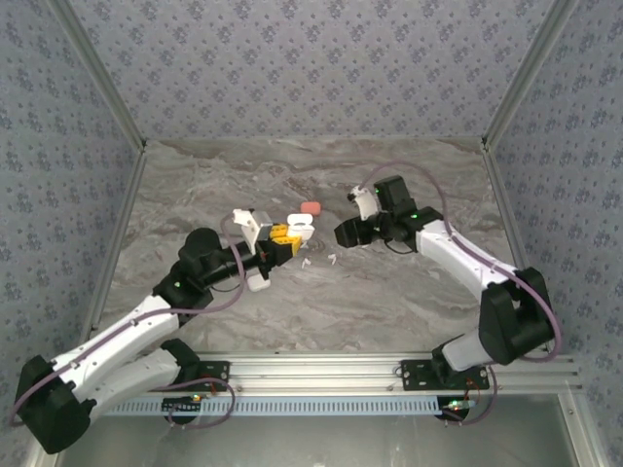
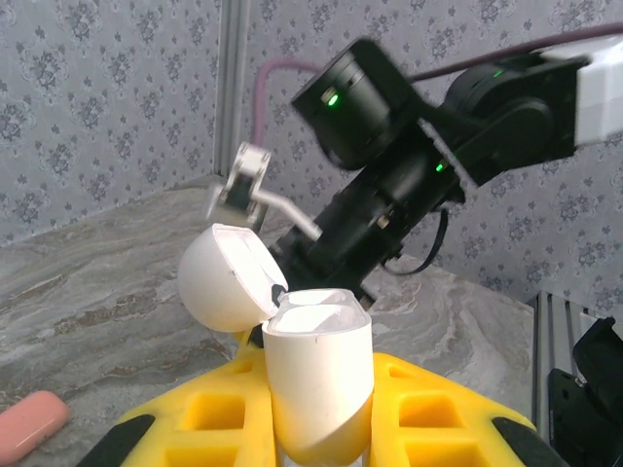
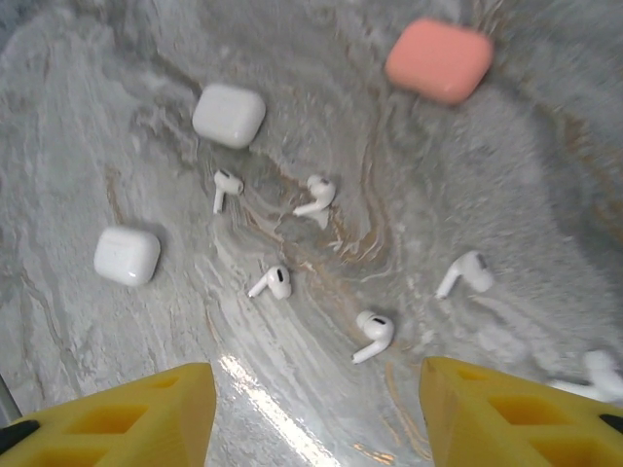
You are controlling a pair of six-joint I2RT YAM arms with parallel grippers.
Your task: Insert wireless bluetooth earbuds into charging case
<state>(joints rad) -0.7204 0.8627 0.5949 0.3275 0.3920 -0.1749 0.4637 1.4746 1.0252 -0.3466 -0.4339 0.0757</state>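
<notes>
My left gripper is shut on a white charging case, held upright between its yellow fingers with the lid flipped open; the top view shows that case near the table's middle. My right gripper is open and hovers over the table with nothing between its fingers. Several white earbuds lie loose below it: one nearest, others at left and right, and two farther off. The coral-red case is in view.
A coral case lies shut at the far side, seen also from above. Two shut white cases rest on the marble table. The right arm hangs close behind the held case.
</notes>
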